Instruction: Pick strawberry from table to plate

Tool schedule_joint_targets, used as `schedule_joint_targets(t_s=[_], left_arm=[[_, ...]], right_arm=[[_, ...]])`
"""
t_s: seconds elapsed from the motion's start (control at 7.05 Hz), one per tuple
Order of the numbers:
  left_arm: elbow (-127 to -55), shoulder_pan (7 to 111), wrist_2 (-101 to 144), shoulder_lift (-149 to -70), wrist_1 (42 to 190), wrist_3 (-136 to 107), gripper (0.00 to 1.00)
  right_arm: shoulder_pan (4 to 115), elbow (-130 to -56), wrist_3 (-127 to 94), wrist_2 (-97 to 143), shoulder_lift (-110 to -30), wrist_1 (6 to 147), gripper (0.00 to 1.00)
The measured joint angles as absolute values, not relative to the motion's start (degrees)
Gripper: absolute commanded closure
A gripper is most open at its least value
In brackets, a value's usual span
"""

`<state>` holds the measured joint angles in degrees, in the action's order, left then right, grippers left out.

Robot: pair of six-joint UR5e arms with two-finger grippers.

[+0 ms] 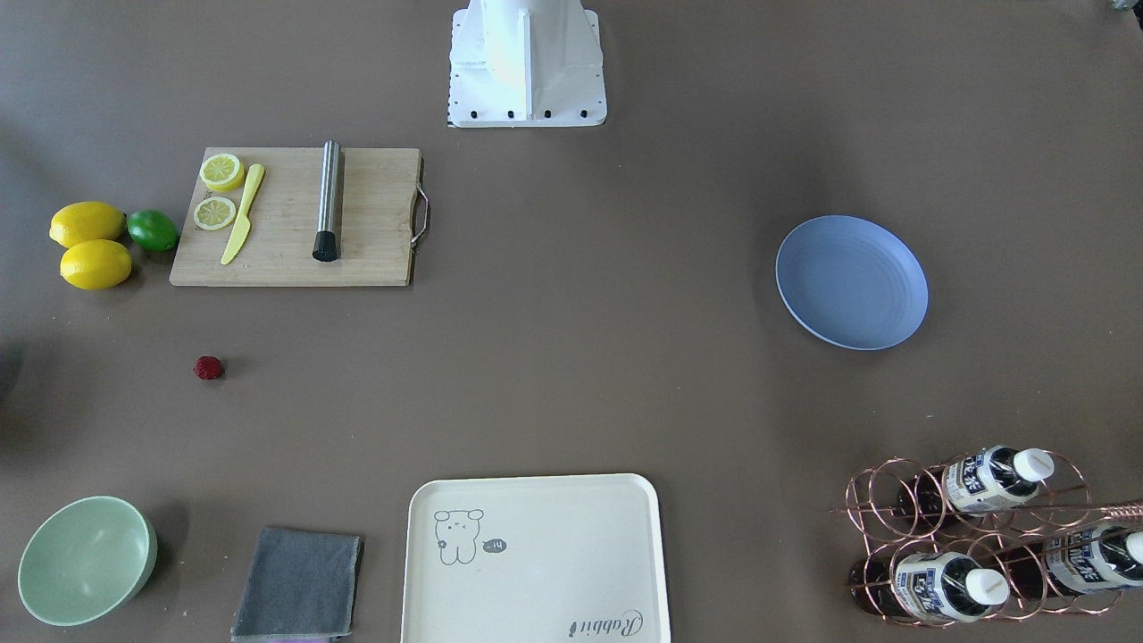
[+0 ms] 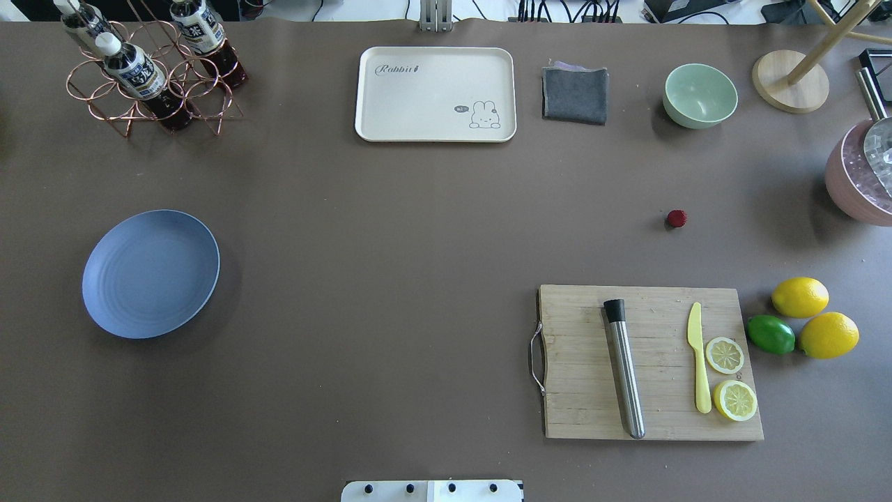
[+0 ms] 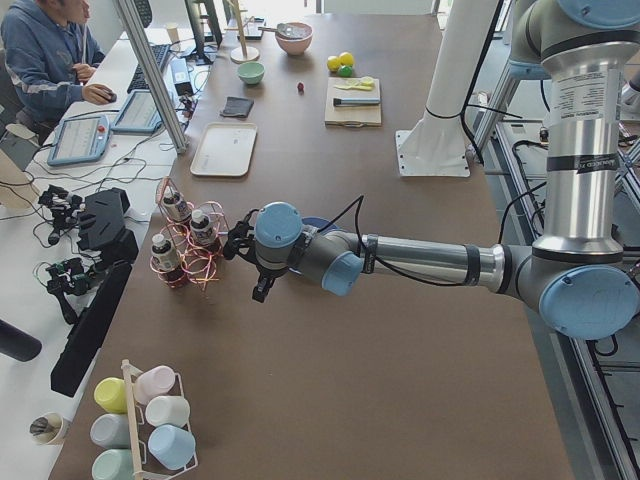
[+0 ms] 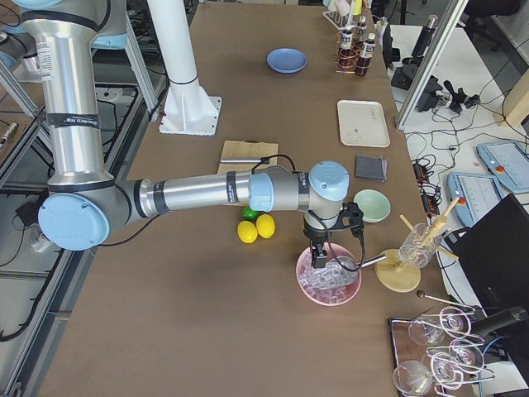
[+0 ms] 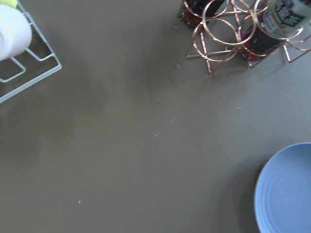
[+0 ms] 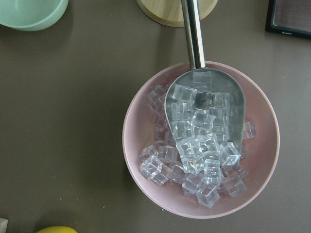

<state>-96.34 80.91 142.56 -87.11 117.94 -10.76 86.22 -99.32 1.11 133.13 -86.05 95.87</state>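
The strawberry [image 1: 207, 367] [image 2: 676, 219] [image 3: 300, 87], small and dark red, lies alone on the brown table [image 2: 418, 244], between the green bowl and the cutting board. Across the table sits the blue-grey plate [image 1: 851, 281] [image 2: 150, 273] [image 4: 286, 59] [image 5: 286, 194], with nothing on it. My left gripper [image 3: 238, 243] hangs near the plate, beside the bottle rack. My right gripper [image 4: 318, 252] hovers over a pink bowl of ice cubes, well away from the strawberry. Both grippers show only in the side views, and both are open.
A cutting board [image 2: 648, 362] carries a steel muddler, a yellow knife and lemon slices; two lemons and a lime [image 2: 770, 334] lie beside it. Also here: cream tray [image 2: 435, 94], grey cloth [image 2: 575, 94], green bowl [image 2: 700, 95], copper bottle rack [image 2: 150, 70], pink ice bowl [image 6: 199, 141], a seated person [image 3: 45, 55].
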Motion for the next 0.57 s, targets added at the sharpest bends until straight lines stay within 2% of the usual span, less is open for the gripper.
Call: schedule_joint_targets(t_s=[0.57], left_arm=[[-94.0, 64.3, 130.8, -85.9, 132.9, -32.0, 0.01]], right_arm=[[76.4, -102.8, -17.3, 130.6, -86.7, 86.9, 0.00]])
